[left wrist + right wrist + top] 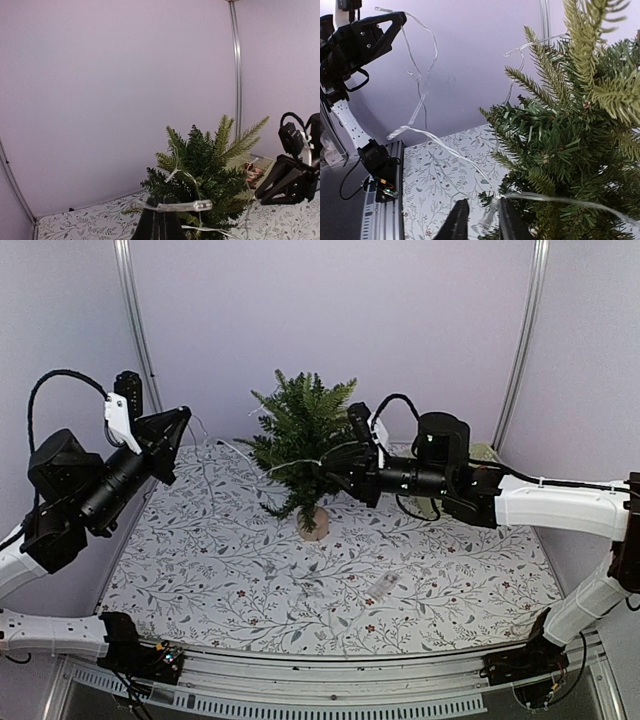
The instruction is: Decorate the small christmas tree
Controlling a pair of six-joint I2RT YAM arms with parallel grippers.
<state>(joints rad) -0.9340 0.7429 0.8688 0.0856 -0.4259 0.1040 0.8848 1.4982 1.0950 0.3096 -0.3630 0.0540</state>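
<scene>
Pale lilac walls (330, 310) closed off a flower-printed tablecloth (230, 570); the small christmas tree (300, 430) stood upright on its tan base (313, 525) towards the back of the cloth, between the two grippers. The left gripper (178, 418) hung high in the air, well to the left of the tree, its jaws pressed together on a clear light string (300, 463); from the pinch the string drooped away towards the tree and crossed its front branches. The right gripper (337, 474) was in front of the tree, reaching in from the right; from above, its fingertips were visible in front of the needles.

Its own wrist camera showed them: the right gripper (482, 210) had its jaws narrowly parted, with a bulb (487, 217) of the light string (445, 147) hanging in the gap and the wire lying over one fingertip; whether either pad pressed on it could not be told. The tree (560, 145) filled the space just right of those fingers; the left gripper (397, 20) showed far off, up and to the left, with string trailing from its tip.

Only the left wrist view showed the pinch close up: the left gripper (160, 220) was closed, with a length of the light string (182, 205) lying crosswise just above the fingertips; the tree (205, 165) rose directly ahead; the right gripper (259, 194) sat at the tree's right flank; beyond it lay a shallow box (260, 164) holding reddish pieces.
</scene>
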